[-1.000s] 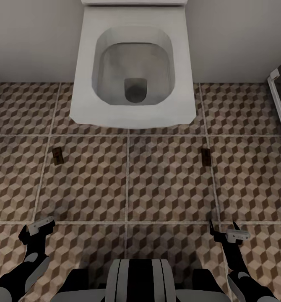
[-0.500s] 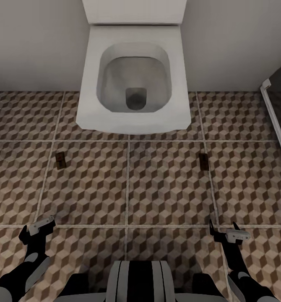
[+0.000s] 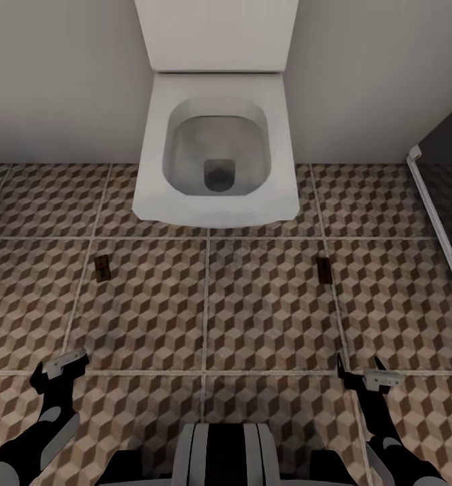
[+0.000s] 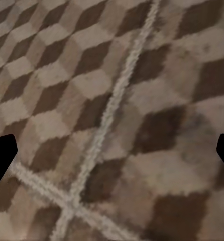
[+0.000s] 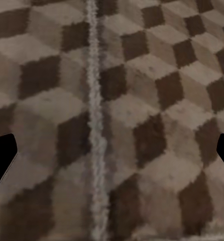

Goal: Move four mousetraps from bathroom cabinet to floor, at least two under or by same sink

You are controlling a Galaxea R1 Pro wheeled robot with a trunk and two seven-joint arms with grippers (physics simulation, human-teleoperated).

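So the whole head view has slid compared to a second ago: the toilet [image 3: 216,145] sits lower in the picture and more of its raised lid and the wall behind it shows, which reads as the robot backing off or tilting its head up, not anything on the ground moving. The two mousetraps stay put relative to the tiles, so my guess is it's leaving them and heading back to the cabinet for the other two. Room-wise it's plain grey wall, a white toilet against it, and a dark panel with a pale frame edge [image 3: 434,216] off to the right side. The bathroom floor [image 3: 266,304] is that brown, beige and white cube tile with pale grout, flat and bare. One mousetrap [image 3: 102,267] lies left of the bowl's front, another mousetrap [image 3: 324,270] lies right of it, well apart, both flat on the tile. No sink shows here, so whether they count as next to one I can't say. The left gripper [image 3: 59,370] and right gripper [image 3: 364,374] hang low over the tile, jaws apart and holding nothing.
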